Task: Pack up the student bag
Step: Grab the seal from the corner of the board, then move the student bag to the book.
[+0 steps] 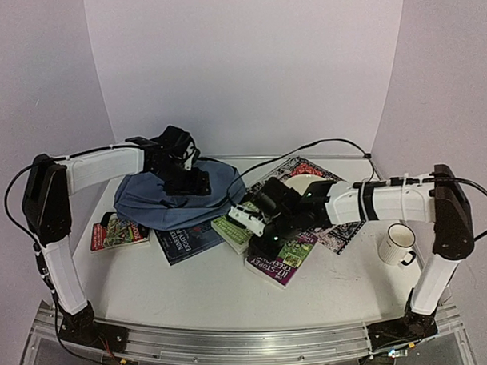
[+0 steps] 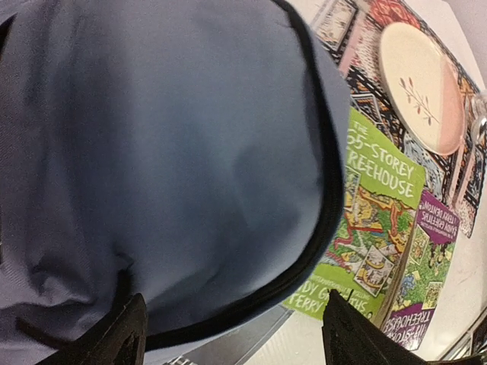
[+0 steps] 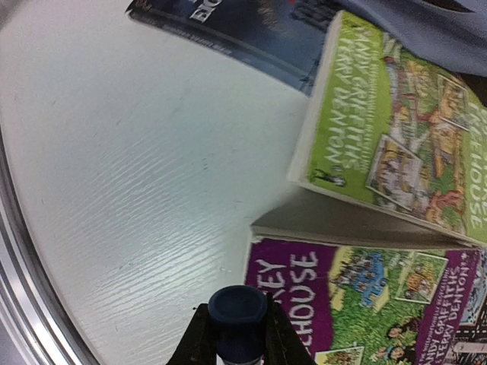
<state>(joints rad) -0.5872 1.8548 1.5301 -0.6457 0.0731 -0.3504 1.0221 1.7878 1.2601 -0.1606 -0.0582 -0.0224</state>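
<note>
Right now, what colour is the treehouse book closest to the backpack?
The treehouse book is bright green, seen best in the left wrist view.

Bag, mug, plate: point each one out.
bag [image 1: 148,203], top view, left side of its fabric.
mug [image 1: 395,243], top view, its white side.
plate [image 2: 421,85], left wrist view, its bare middle.

White table: student bag, red book, navy book, green book, purple book, mat, mug

Four books; one bag, mug, plate (plus blue-capped cylinder).
</note>
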